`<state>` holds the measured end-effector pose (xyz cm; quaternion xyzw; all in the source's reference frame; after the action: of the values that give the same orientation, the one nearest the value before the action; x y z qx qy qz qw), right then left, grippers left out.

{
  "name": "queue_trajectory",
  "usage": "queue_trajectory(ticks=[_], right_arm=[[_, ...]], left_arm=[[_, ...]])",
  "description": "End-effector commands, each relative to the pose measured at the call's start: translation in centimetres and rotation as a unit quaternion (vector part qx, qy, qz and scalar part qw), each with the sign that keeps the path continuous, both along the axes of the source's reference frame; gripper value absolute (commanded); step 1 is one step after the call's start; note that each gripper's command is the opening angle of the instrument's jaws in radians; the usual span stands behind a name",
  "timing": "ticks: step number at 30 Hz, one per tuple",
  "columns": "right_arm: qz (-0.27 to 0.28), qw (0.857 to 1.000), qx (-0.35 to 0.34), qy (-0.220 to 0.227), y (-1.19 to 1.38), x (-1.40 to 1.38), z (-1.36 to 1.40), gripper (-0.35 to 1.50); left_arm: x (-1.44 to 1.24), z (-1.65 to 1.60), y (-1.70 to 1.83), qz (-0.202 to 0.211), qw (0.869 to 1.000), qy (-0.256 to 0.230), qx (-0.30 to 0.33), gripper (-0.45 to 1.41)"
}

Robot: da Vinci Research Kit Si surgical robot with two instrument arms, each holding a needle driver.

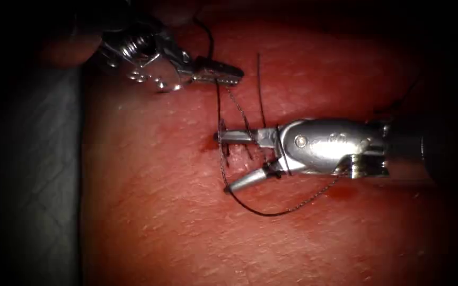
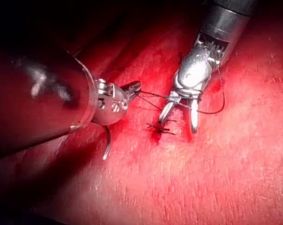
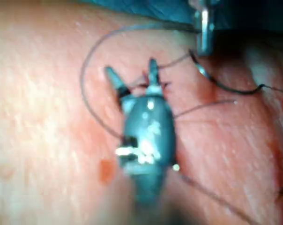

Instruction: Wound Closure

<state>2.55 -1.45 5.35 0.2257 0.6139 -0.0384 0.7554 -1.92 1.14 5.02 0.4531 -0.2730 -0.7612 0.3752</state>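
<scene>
My left tool (image 1: 219, 72) sits above the cut, jaws shut on the thread (image 1: 282, 212), also seen as (image 2: 132, 88). From there the thread runs down to the dark stitches (image 1: 223, 151) in the tissue (image 1: 155, 222) and loops round my right tool. The right tool (image 1: 226, 161) comes in from the right with its jaws open astride the stitches, holding nothing; (image 2: 179, 124), (image 3: 130, 70). A curved grey piece (image 2: 106, 143), seemingly the needle, hangs by the left tool's wrist, outside the tissue.
A grey cloth (image 1: 33, 175) borders the tissue on the left. A loose thread end (image 1: 260, 85) stands up above the stitches. Small spots of red fluid (image 1: 340, 191) lie under the right tool's shaft.
</scene>
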Motion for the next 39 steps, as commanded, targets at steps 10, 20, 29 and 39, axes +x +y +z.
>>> queue_trajectory(ticks=[10, 20, 29, 39], right_arm=[[0.041, 0.993, 0.052, 0.093, 0.15, -0.01, -0.15, 0.54], [0.078, 0.987, 0.072, 0.117, 0.24, -0.01, -0.19, 0.56], [0.141, 0.98, 0.094, 0.107, 0.44, -0.1, -0.12, 0.56], [0.215, 0.971, 0.095, 0.04, 0.49, -0.23, 0.17, 0.42]], left_arm=[[0.04, 0.14, -0.12, -0.006, 1.0, -0.003, 0.015, -0.45], [-0.01, 0.49, -0.42, -0.023, 0.999, -0.003, 0.037, -0.45], [-0.08, 0.64, -0.65, -0.033, 0.998, -0.005, 0.052, -0.45], [-0.28, 0.48, -0.95, -0.084, 0.994, -0.027, 0.069, -0.45]])
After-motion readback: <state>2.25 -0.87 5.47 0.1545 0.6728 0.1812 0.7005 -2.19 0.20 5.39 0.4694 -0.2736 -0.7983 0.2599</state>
